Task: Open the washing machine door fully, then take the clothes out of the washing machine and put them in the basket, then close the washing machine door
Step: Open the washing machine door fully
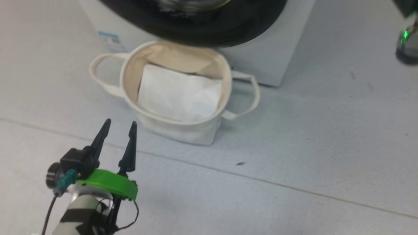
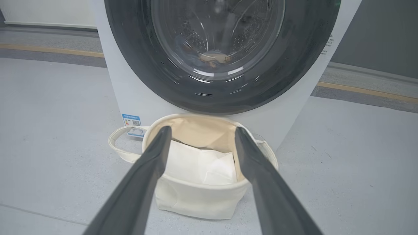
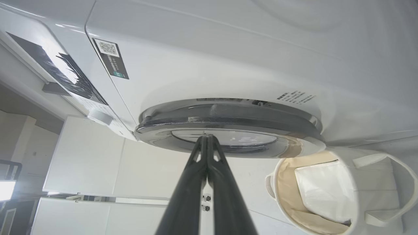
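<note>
While your left gripper [image 1: 119, 125] gapes by the basket [image 1: 183, 130] (pad [image 1: 179, 93] inside), your right gripper [image 3: 207, 138] is pinched closed at the door [image 3: 228, 122].

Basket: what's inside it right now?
A white folded pad lies inside the basket, toward its near wall. The basket's floor under the pad is covered, so anything beneath it can't be seen.
</note>
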You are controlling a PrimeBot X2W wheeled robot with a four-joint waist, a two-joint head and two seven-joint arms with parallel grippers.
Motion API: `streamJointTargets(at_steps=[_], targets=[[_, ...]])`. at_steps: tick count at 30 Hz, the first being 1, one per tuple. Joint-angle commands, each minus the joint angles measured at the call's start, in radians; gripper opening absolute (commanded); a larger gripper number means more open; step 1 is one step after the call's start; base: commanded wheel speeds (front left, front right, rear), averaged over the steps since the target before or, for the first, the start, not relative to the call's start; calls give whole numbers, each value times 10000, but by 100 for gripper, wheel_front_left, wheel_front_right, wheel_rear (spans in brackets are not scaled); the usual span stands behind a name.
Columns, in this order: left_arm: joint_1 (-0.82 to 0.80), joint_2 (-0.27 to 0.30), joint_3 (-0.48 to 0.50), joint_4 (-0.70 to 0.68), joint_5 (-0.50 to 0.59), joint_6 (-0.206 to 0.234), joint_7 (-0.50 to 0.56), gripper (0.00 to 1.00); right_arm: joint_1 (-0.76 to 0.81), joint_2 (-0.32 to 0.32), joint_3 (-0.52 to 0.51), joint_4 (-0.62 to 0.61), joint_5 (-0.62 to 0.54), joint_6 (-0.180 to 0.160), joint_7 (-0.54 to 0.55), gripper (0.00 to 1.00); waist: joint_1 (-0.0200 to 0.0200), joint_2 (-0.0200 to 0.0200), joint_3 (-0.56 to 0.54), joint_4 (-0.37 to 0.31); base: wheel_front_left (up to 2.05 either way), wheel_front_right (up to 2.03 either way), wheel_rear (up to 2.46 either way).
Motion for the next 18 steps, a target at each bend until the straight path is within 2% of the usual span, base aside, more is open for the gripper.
streamJointTargets(at_steps=[1, 10, 18], targets=[[-478, 94, 389, -226, 168, -103, -120, 100, -757, -86, 175, -53, -58, 4, 176, 0, -1, 0, 514, 518, 0, 0, 0], [-897, -428, 530, -215, 603, -499, -120, 100, -2952, 162, 634, 1527, -736, 4, -192, 0, -1, 0, 1554, 1092, 0, 0, 0], [-1331, -871, 670, -379, 1038, -731, -120, 100, -3845, 398, 872, 1970, -1128, 4, -739, 0, -1, 0, 2225, 1474, 0, 0, 0]])
